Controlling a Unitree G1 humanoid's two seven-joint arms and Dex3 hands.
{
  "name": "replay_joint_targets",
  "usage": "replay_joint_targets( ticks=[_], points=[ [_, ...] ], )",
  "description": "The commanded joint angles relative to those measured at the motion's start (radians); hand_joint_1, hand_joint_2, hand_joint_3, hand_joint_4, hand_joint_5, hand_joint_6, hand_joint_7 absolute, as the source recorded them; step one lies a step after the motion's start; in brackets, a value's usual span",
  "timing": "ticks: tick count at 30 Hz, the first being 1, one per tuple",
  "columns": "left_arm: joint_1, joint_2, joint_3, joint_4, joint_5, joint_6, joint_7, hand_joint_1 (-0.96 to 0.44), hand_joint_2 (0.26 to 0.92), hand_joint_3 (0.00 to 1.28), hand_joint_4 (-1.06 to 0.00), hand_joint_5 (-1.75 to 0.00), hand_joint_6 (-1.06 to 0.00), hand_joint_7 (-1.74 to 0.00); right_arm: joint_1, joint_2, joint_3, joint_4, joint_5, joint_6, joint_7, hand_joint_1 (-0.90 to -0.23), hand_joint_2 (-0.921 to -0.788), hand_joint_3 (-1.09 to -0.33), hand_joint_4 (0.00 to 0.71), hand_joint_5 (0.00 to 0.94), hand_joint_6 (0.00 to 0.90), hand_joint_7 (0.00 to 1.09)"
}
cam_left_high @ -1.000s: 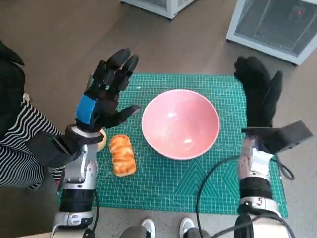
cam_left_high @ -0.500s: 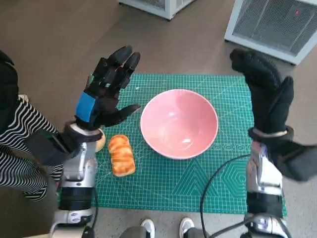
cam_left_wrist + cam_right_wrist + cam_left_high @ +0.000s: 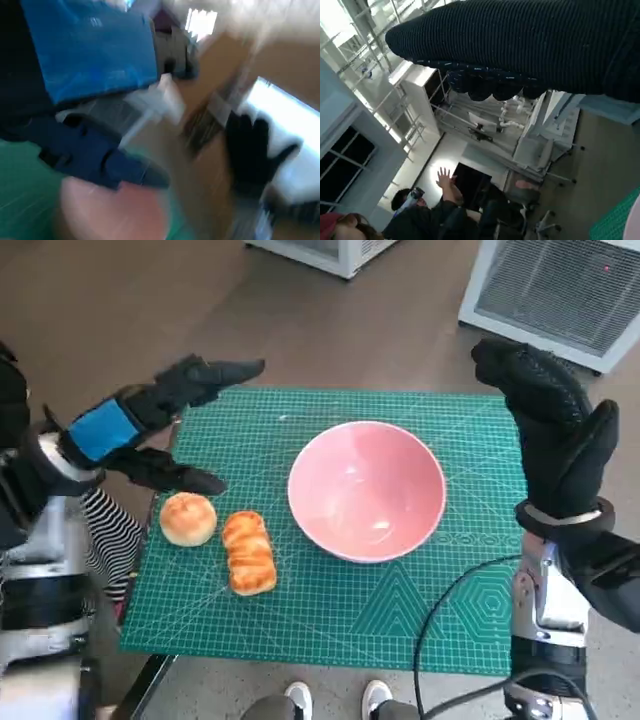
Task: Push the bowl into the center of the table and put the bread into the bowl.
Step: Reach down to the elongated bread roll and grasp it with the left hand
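Note:
A pink bowl sits near the middle of the green cutting mat. Left of it lie a long glazed bread and a round bun. My left hand hovers above the mat's left edge, fingers spread, holding nothing, just beyond the bun. My right hand is raised at the mat's right edge, open and empty. The left wrist view is blurred; it shows the blue-taped left hand, part of the bowl and the gloved right hand.
White wire-fronted cabinets stand on the floor beyond the table. A striped sleeve of a person shows at the left, shoes at the front edge. A cable loops over the mat's right front. People appear in the right wrist view.
My left hand has swung left and turned flatter, uncovering the round bun beside the long bread. The right hand rose slightly. Bowl and breads have stayed put.

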Motion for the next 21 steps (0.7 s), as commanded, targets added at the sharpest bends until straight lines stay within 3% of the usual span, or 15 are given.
replay_joint_targets(
  ticks=[1, 11, 21],
  points=[
    [-0.021, 0.065, -0.032, -0.032, 0.057, -0.021, -0.044, -0.14, 0.793, 0.0, -0.25, 0.0, -0.28, -0.37, 0.026, 0.001, -0.002, 0.013, -0.011, 0.028, -0.021, -0.701, -0.921, -0.667, 0.165, 0.019, 0.114, 0.49],
    [0.007, 0.094, -0.115, -0.049, 0.165, -0.129, -0.07, -0.13, 0.797, 0.0, -0.26, 0.0, -0.39, -0.19, 0.028, 0.01, 0.002, 0.0, -0.013, 0.057, -0.043, -0.698, -0.921, -0.667, 0.166, 0.015, 0.114, 0.49],
    [0.052, 0.114, -0.199, -0.089, 0.281, -0.147, -0.054, -0.11, 0.788, 0.0, -0.23, 0.0, -0.44, -0.09, 0.033, 0.009, -0.005, -0.015, -0.01, 0.08, -0.055, -0.711, -0.921, -0.66, 0.167, 0.011, 0.113, 0.49]
  ],
)
